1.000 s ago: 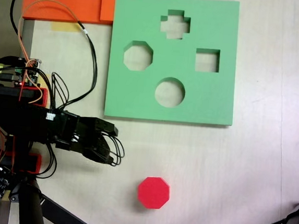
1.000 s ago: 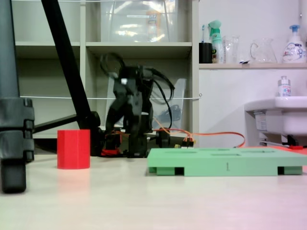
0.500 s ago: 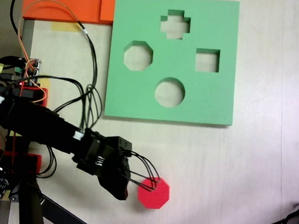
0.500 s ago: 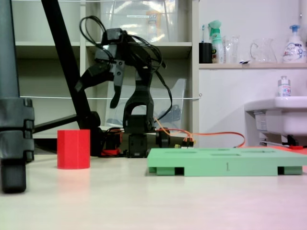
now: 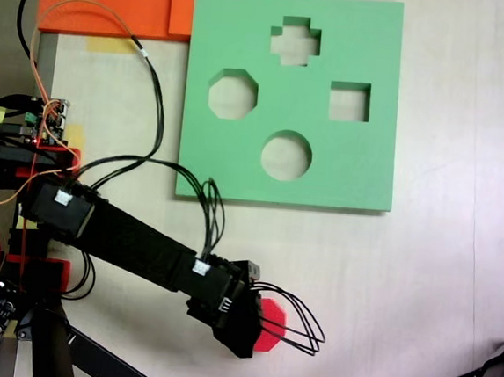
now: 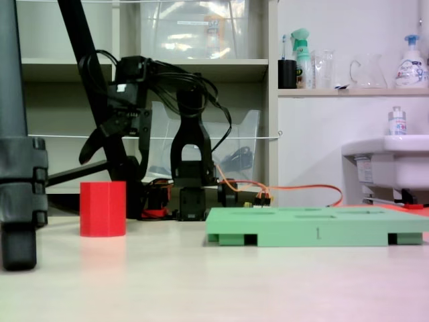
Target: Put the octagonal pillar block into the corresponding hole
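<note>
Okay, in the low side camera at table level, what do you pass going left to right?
Black tripod leg → red octagonal block → arm base → green foam board → white sink.

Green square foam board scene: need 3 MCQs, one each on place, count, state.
1. Where is the small red eight-sided foam block?
A. on the table, apart from the green square foam board
B. in the round cutout
C. on the board's top

2. How many cutouts has the board?
A. two
B. four
C. six

3. The eight-sided cutout is:
A. filled
B. covered by the arm
C. empty

Key: 1 A, bare table lies between block and board; 2 B, cross, octagon, square, circle; 3 C, table shows through it.
</note>
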Tool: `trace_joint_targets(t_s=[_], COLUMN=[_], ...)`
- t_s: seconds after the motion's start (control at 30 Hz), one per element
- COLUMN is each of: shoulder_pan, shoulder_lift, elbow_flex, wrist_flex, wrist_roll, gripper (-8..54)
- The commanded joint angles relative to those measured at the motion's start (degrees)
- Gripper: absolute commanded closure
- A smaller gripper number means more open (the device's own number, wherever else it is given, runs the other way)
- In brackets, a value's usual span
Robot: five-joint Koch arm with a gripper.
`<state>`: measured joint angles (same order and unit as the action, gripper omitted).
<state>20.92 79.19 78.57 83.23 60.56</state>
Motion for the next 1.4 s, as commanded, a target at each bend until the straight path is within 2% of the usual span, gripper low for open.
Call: trace_joint_targets(t_s=[0.0,0.57,0.6,0.7,0.87,1.07,1.23,1.37], shoulder_pan=[1.1,1.8,1.8,1.5,3.6,3.6,3.6,1.8], shoulder_lift=[-0.5,-10.1,-10.9,-13.2,-14.7,-13.8,-8.8,-3.3], elbow_flex=[-3.8,-4.7,-4.7,-4.7,-4.6,-4.7,-4.7,-4.8], wrist_flex=[-1.0,-4.3,-4.3,-4.3,-1.3,2.6,6.2,7.5], wrist_roll=[1.1,5.2,5.3,6.2,7.4,9.9,11.3,12.6], gripper=[-6.7,-6.3,-5.0,5.3,17.0,17.6,28.9,29.6])
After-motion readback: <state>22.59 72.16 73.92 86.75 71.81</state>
